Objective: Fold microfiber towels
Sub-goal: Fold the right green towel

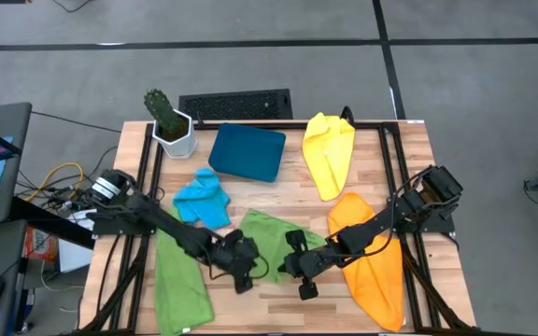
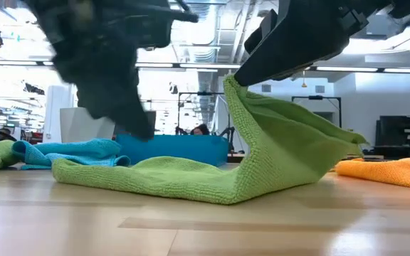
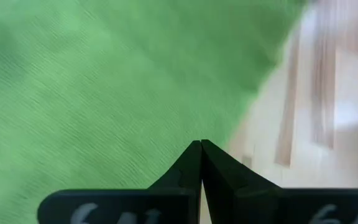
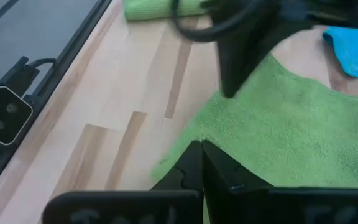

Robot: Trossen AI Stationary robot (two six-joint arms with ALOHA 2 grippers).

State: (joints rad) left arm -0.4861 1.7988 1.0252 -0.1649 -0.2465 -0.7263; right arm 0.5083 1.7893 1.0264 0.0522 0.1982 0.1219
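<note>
A green microfiber towel lies in the middle of the wooden table, with one part raised into a peak. My right gripper comes in from the right and is shut on that peak. My left gripper is shut and hovers just above the towel's left part, holding nothing. A second green towel lies at the near left. The sky-blue towel, the yellow one and the orange one lie around them. My right gripper pinches the green towel between its two fingers at a spot by its near right edge; one layer or several, I cannot tell. The fingers slant down from the table's right. The pinched part stands up like a tent, and the rest lies on the table.
A dark teal tray sits at the far middle, with a potted cactus to its left. Black frame rails run along the table's left and right sides. Bare wood shows along the near edge.
</note>
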